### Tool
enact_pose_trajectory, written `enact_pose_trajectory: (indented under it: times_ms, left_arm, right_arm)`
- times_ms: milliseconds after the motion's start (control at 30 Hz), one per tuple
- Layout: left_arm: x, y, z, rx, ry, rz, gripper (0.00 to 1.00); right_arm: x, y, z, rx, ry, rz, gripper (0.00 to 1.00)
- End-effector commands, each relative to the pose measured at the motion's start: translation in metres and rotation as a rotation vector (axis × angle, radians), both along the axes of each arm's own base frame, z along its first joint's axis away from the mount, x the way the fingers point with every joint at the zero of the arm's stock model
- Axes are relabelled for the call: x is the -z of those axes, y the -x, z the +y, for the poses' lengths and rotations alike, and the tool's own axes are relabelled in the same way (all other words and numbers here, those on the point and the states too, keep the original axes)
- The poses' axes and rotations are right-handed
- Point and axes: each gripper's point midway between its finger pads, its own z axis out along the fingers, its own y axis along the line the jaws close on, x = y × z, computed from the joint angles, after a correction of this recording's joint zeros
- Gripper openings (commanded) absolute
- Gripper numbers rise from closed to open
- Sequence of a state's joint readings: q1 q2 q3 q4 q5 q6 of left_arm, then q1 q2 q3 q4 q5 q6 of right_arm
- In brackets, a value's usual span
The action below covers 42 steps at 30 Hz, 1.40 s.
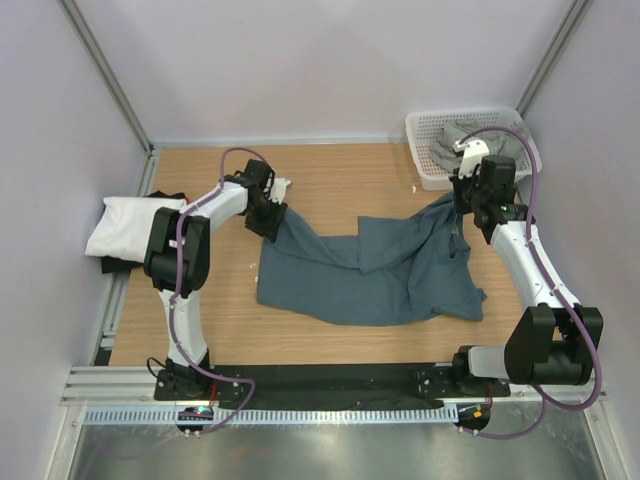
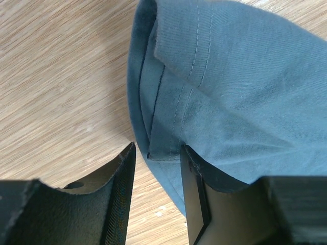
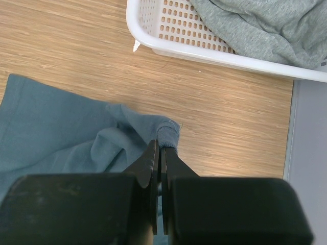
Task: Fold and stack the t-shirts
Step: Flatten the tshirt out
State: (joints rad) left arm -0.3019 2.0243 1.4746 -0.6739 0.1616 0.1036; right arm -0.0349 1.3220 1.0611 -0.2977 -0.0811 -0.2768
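White shirt [image 1: 130, 222] lies folded at the table's [image 1: 330, 175] left edge. Blue shirt [image 1: 370, 275] sprawls crumpled mid-table, long axis left to right. Only the wrist view shows left gripper's [image 2: 156, 148] jaws apart around its hem corner, elbow bent high. Right gripper [image 3: 161, 148], arm reaching forward, is clamped on the right corner, near the basket [image 3: 168, 48].
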Motion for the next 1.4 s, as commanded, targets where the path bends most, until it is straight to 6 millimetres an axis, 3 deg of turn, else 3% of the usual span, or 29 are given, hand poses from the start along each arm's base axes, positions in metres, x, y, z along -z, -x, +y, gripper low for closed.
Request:
enact_pose_trajectory:
  times_ms: [0, 600, 700, 733, 767, 900, 1033, 1100, 1200, 1367]
  left_arm:
    - [-0.020, -0.008, -0.004, -0.009, 0.018, -0.068, 0.41]
    - [-0.018, -0.006, -0.006, -0.001, 0.022, -0.058, 0.21]
    - [-0.025, -0.006, -0.004, -0.008, 0.012, -0.079, 0.09]
    - [-0.027, -0.007, 0.000, -0.016, -0.004, -0.089, 0.01]
    - [-0.031, -0.008, 0.003, -0.024, -0.013, -0.103, 0.00]
    - [-0.062, -0.013, 0.012, -0.030, -0.038, -0.195, 0.00]
    - [-0.073, -0.017, 0.017, -0.036, -0.060, -0.227, 0.00]
    - [-0.073, -0.017, 0.019, -0.037, -0.077, -0.228, 0.02]
    - [-0.067, -0.015, 0.021, -0.036, -0.090, -0.205, 0.30]
    - [-0.059, -0.010, 0.013, -0.031, -0.051, -0.169, 0.26]
  right_arm:
    - [-0.026, -0.005, -0.001, -0.004, 0.007, -0.097, 0.01]
    - [-0.023, -0.004, -0.001, -0.003, 0.012, -0.100, 0.01]
    - [-0.022, -0.003, -0.003, 0.001, 0.017, -0.099, 0.01]
    - [-0.022, -0.002, -0.004, 0.004, 0.018, -0.099, 0.01]
    - [-0.023, -0.002, -0.004, 0.005, 0.018, -0.102, 0.01]
    - [-0.022, -0.001, -0.007, 0.015, 0.015, -0.105, 0.01]
    - [-0.019, -0.001, -0.005, 0.009, 0.006, -0.100, 0.01]
    - [-0.022, -0.002, -0.006, 0.011, 0.007, -0.105, 0.01]
    - [-0.022, -0.003, -0.006, 0.010, 0.012, -0.105, 0.01]
    - [-0.022, -0.002, -0.006, 0.010, 0.014, -0.106, 0.01]
